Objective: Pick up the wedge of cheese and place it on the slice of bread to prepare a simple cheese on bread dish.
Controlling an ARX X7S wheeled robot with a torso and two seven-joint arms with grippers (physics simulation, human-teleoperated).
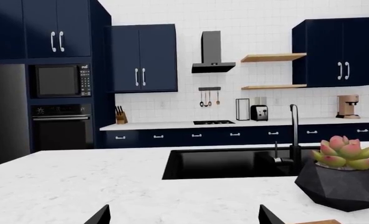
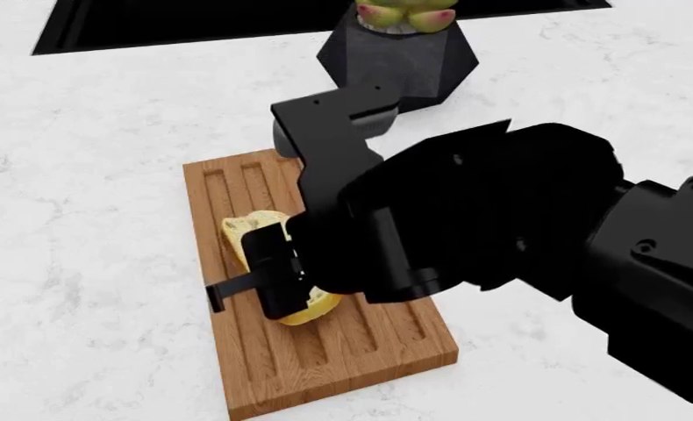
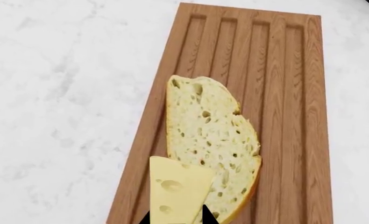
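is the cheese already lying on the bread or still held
Held. In the right wrist view the wedge of cheese sits between the right gripper tips, over the slice of bread; whether it touches the bread cannot be told.

The right arm reached in from the right of the head view, its bulky black wrist bent downward with the right claw pointing down. In the right wrist view its fingertips stood close together. The left claw was level, its tips spread wide.
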